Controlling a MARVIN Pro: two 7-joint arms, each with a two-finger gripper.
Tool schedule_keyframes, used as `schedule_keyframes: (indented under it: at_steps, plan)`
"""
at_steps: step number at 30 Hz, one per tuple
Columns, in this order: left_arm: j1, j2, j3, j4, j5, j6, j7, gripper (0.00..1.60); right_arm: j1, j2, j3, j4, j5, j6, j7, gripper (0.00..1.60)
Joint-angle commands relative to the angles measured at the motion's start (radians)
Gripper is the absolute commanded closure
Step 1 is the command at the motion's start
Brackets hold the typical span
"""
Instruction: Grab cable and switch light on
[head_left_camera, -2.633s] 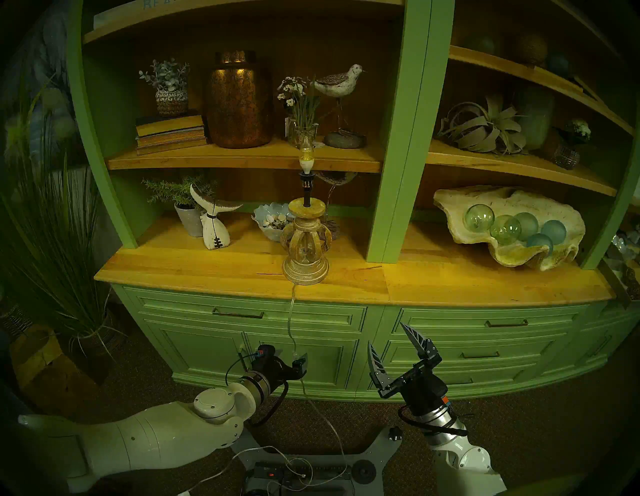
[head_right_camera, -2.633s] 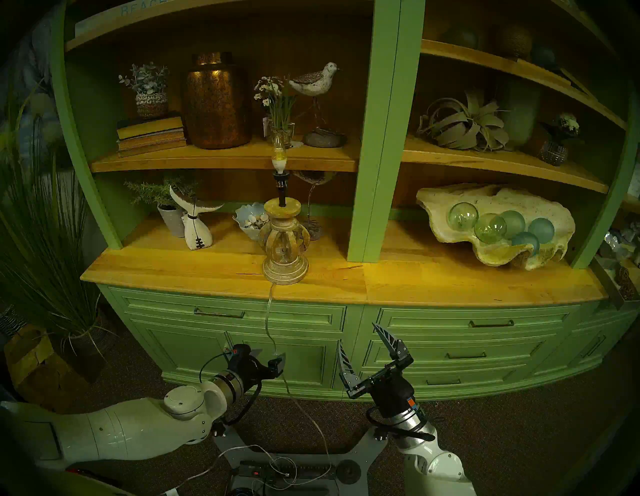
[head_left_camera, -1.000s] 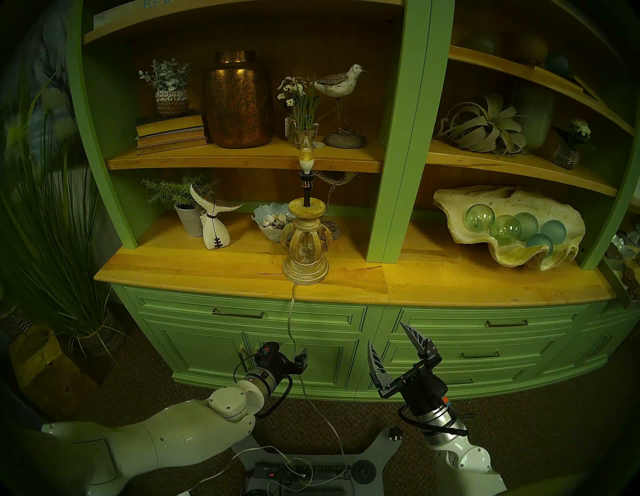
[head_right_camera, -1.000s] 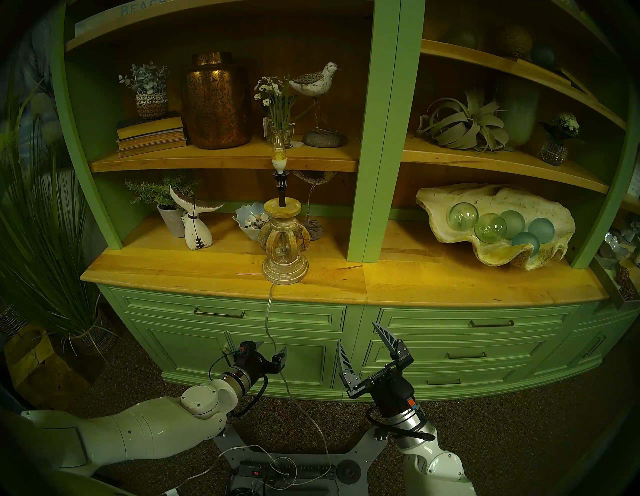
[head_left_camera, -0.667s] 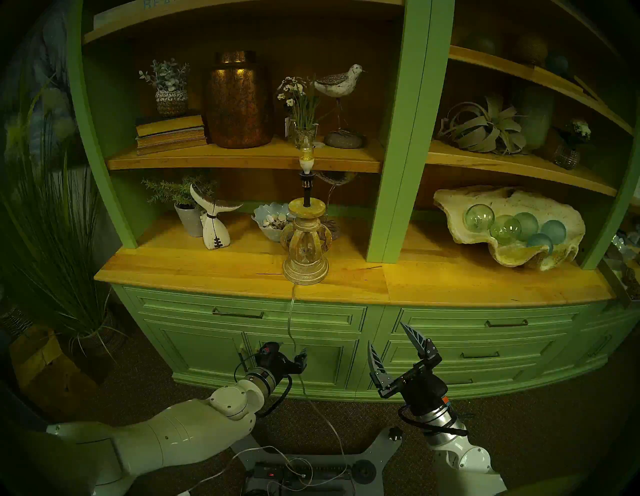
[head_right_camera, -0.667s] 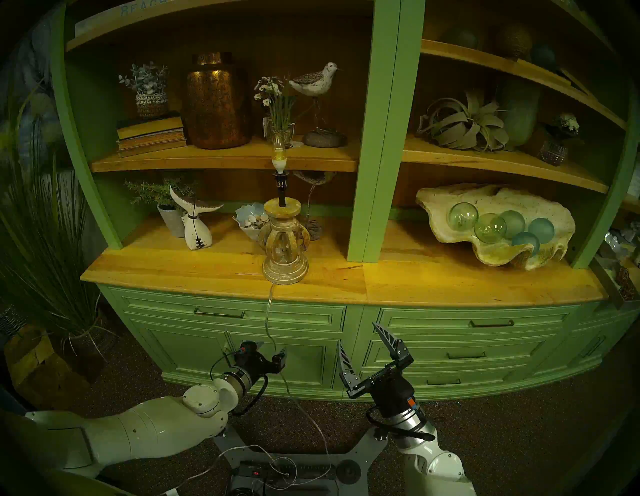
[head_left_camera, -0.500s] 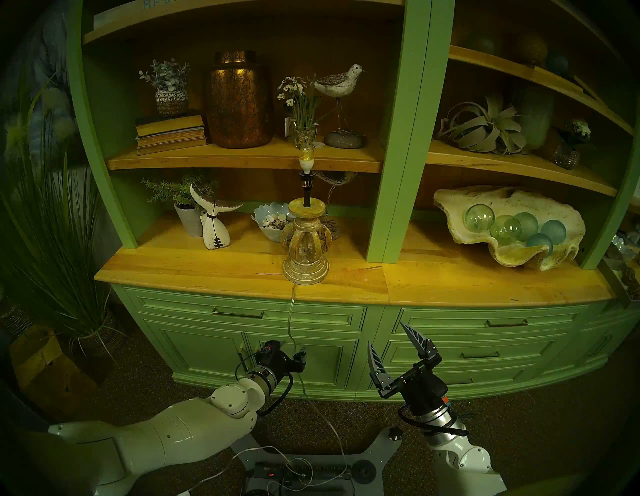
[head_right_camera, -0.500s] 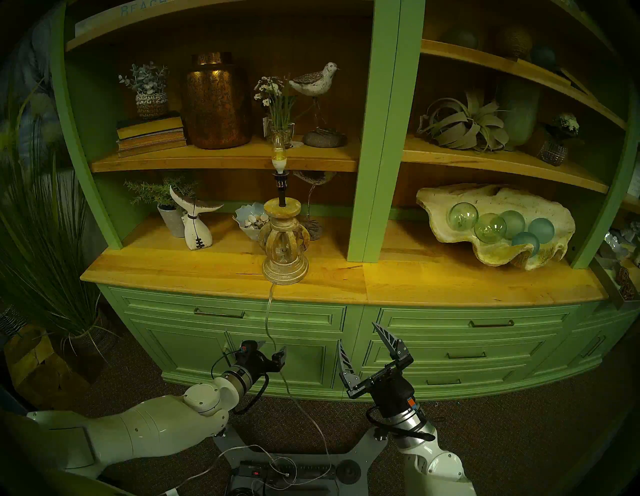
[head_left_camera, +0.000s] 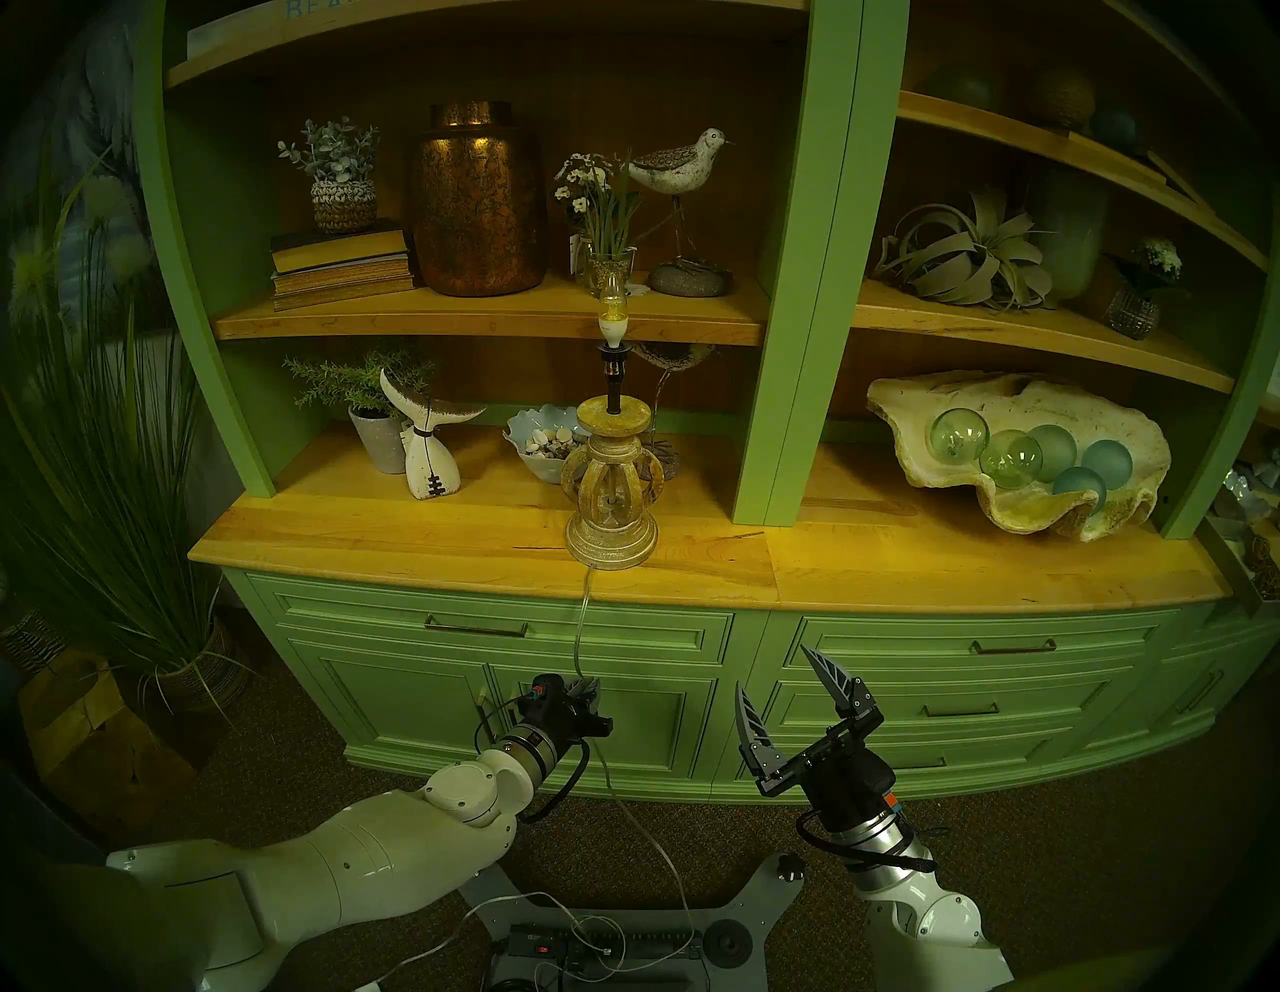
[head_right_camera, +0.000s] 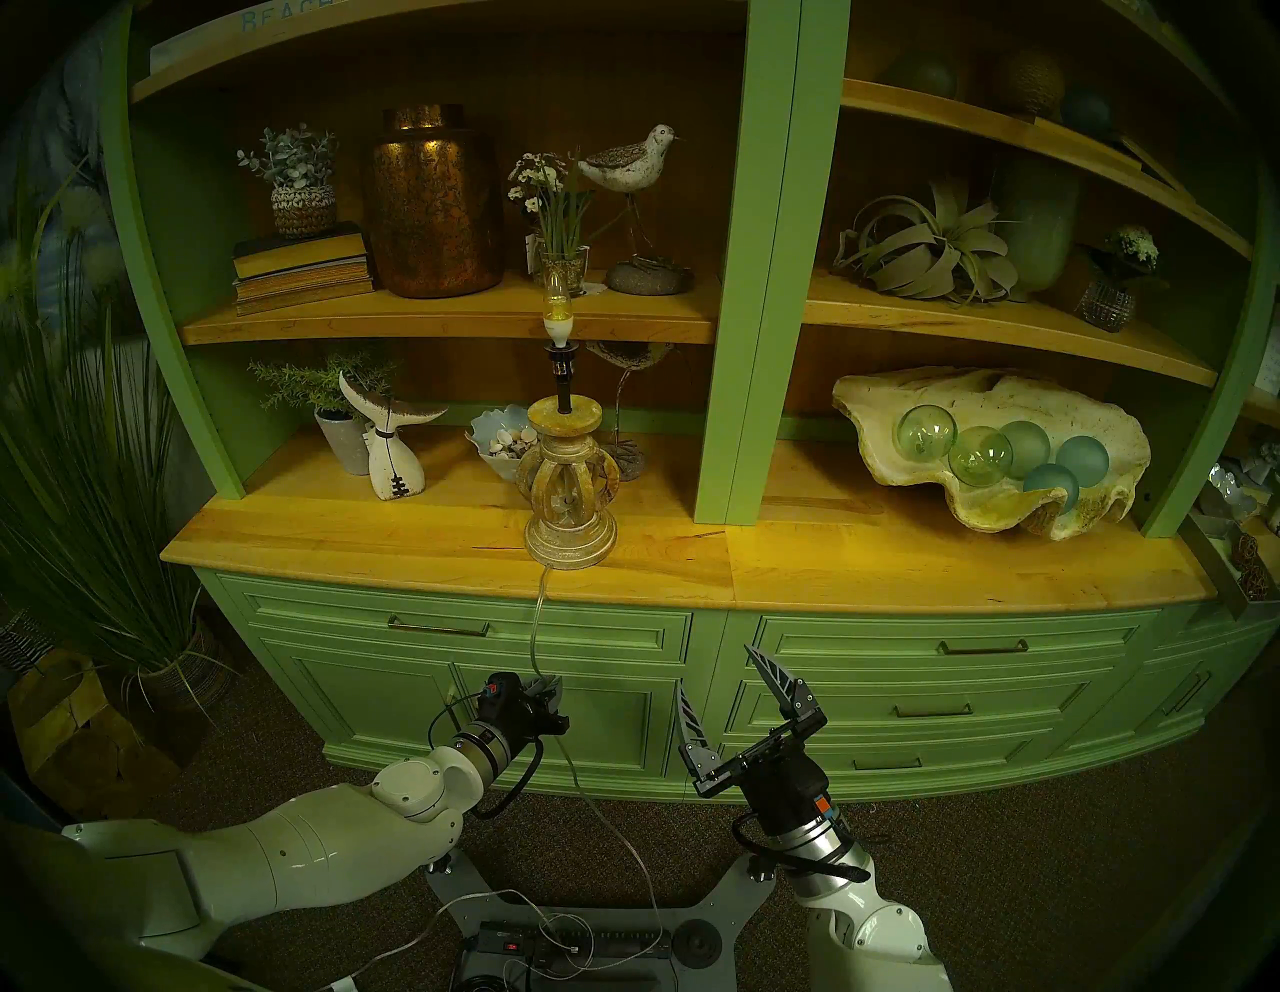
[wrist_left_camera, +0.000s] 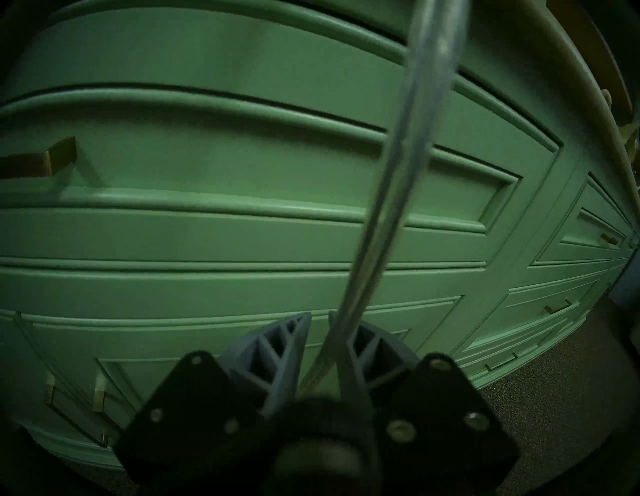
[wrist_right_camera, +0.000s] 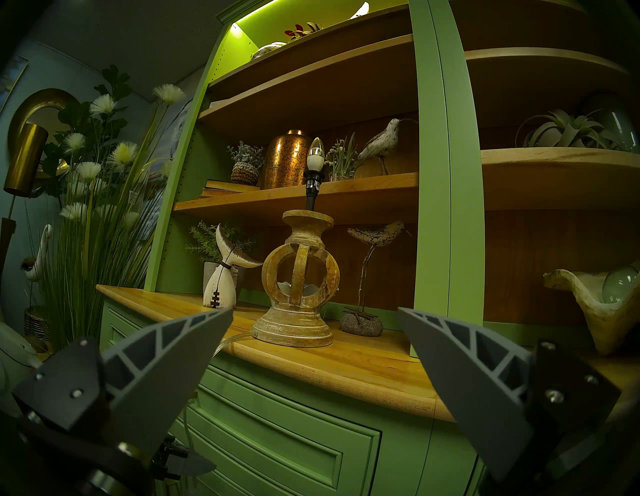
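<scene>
The light (head_left_camera: 612, 305) is a candle-shaped bulb on a black stem above a carved wooden lamp base (head_left_camera: 611, 499); it looks unlit in the right wrist view (wrist_right_camera: 315, 156). The clear cable (head_left_camera: 580, 630) drops from the base over the counter edge, down the green cabinet front. My left gripper (head_left_camera: 584, 689) is at the cable in front of the cabinet door. In the left wrist view its fingers (wrist_left_camera: 287, 346) have come nearly together around the cable (wrist_left_camera: 398, 173), which lies against one finger. The inline switch is hidden. My right gripper (head_left_camera: 772, 668) stands open and empty to the right.
Below the gripper the cable runs down to a power strip (head_left_camera: 554, 945) on my base. A tall grass plant (head_left_camera: 125, 485) stands on the left. A whale-tail figure (head_left_camera: 429, 450) and a shell bowl (head_left_camera: 544, 443) stand beside the lamp. A big shell with green glass balls (head_left_camera: 1018, 450) lies on the right.
My left gripper's fingers have closed from wide open onto the cable, and the wrist has moved slightly. The right arm has not moved.
</scene>
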Motion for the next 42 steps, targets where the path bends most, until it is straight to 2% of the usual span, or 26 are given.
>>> schedule_keyframes:
  at_steps: [1, 5, 10, 16, 21, 22, 23, 25, 32, 34, 42]
  plan:
    - [-0.017, -0.013, -0.020, 0.008, -0.031, -0.022, -0.059, 1.60, 0.003, 0.001, -0.001, -0.029, 0.000, -0.002, 0.002, 0.00]
    - [-0.007, -0.014, -0.034, 0.016, -0.053, -0.063, -0.102, 1.60, 0.004, 0.001, -0.001, -0.029, 0.000, -0.003, 0.002, 0.00]
    - [-0.012, 0.040, -0.055, -0.060, -0.077, -0.092, -0.194, 1.60, 0.006, 0.002, -0.001, -0.025, 0.001, -0.005, 0.002, 0.00]
    - [-0.026, 0.120, -0.067, -0.141, -0.086, -0.080, -0.287, 1.60, 0.006, 0.001, -0.001, -0.024, 0.001, -0.005, 0.002, 0.00]
    - [-0.019, 0.179, -0.081, -0.161, -0.107, -0.072, -0.360, 1.60, 0.006, 0.002, -0.001, -0.024, 0.001, -0.005, 0.002, 0.00]
    - [-0.011, 0.184, -0.088, -0.153, -0.115, -0.095, -0.386, 1.60, 0.006, 0.002, -0.001, -0.025, 0.001, -0.005, 0.002, 0.00]
    - [-0.010, 0.197, -0.087, -0.157, -0.120, -0.077, -0.391, 1.60, 0.006, 0.002, -0.001, -0.025, 0.001, -0.005, 0.002, 0.00]
    - [-0.003, 0.214, -0.092, -0.149, -0.120, -0.099, -0.426, 1.60, 0.005, 0.002, -0.001, -0.025, 0.001, -0.005, 0.002, 0.00]
    - [0.005, 0.222, -0.110, -0.101, -0.175, -0.119, -0.529, 1.60, 0.005, 0.002, -0.001, -0.027, 0.001, -0.004, 0.002, 0.00]
    - [0.007, 0.216, -0.123, -0.085, -0.208, -0.117, -0.586, 1.60, 0.004, 0.001, -0.001, -0.028, 0.001, -0.003, 0.002, 0.00]
    - [0.028, 0.209, -0.148, -0.100, -0.283, -0.124, -0.669, 1.60, 0.004, 0.001, -0.001, -0.028, 0.001, -0.003, 0.002, 0.00]
